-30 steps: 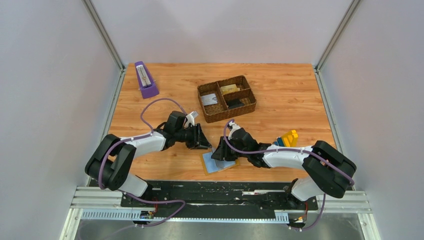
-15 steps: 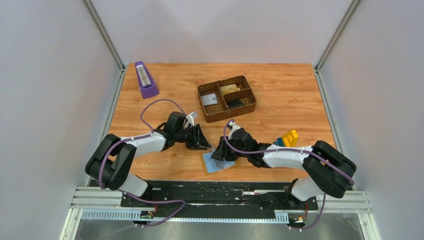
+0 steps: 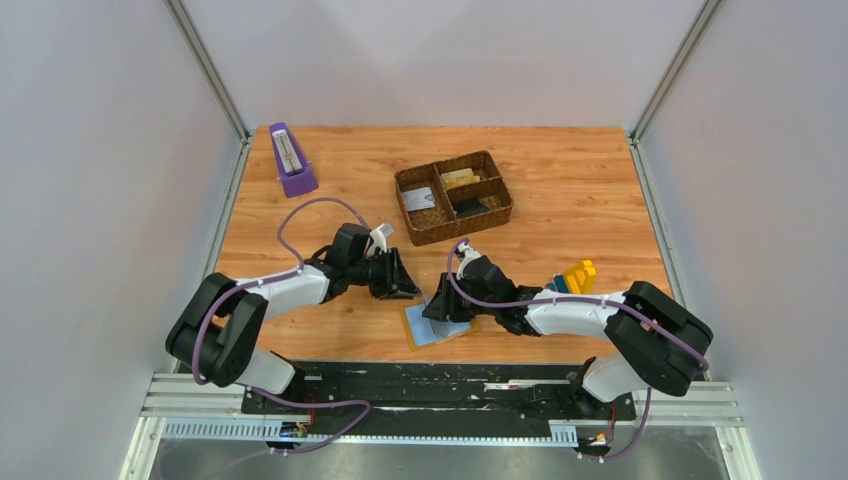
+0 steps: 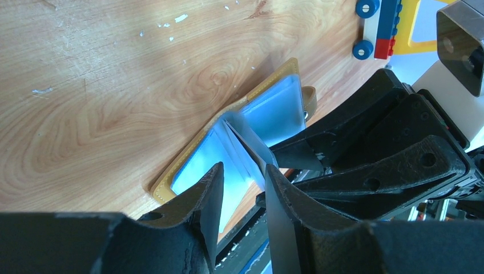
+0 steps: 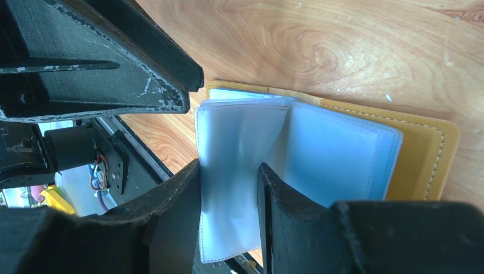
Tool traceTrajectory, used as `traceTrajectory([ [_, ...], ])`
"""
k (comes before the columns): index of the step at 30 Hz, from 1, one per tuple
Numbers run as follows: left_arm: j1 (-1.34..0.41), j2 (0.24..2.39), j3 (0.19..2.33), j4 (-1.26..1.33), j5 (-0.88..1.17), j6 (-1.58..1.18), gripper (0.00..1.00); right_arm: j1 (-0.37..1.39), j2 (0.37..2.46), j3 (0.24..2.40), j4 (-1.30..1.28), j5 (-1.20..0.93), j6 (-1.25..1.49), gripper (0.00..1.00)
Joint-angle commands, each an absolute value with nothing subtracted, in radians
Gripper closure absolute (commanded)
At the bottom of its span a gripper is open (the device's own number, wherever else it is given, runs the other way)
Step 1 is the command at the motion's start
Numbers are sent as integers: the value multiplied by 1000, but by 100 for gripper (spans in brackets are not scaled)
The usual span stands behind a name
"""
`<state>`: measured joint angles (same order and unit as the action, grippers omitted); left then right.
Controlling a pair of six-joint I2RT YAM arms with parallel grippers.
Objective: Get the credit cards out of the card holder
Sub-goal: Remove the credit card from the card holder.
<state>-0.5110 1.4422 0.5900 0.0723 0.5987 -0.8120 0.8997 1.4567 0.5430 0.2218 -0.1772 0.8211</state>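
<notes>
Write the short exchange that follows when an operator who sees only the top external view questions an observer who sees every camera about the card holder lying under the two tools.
Operator: I can see a blue patch and a mustard edge of the card holder. Is it lying open?
Observer: Yes. The right wrist view shows it spread flat on its mustard cover, with the pale sleeves fanned upward.
Operator: Has the right tool pinched a sleeve?
Observer: It doesn't look that way. One raised sleeve shows in the gap between its fingers, but the jaws stand apart.
</notes>
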Motion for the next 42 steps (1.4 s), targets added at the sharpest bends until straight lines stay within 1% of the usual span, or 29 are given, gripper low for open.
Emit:
traceTrajectory([
  [1,-512,1450,594,94,614,-824,60,897,1433,554,201,-166,811,61],
  [23,-528,1493,591,127,644,-840,63,897,1432,556,198,-165,809,61],
  [25,-531,1493,591,124,645,-838,63,897,1430,557,196,-163,809,60],
  [29,-535,1501,594,119,649,-834,63,897,1427,558,188,-156,811,54],
  [32,-536,1508,593,119,652,-833,63,898,1418,556,182,-147,815,52],
  [35,-538,1517,595,119,655,-827,63,896,1403,547,181,-139,816,52],
  [42,-540,1542,596,129,663,-823,63,892,1393,536,191,-144,816,57],
])
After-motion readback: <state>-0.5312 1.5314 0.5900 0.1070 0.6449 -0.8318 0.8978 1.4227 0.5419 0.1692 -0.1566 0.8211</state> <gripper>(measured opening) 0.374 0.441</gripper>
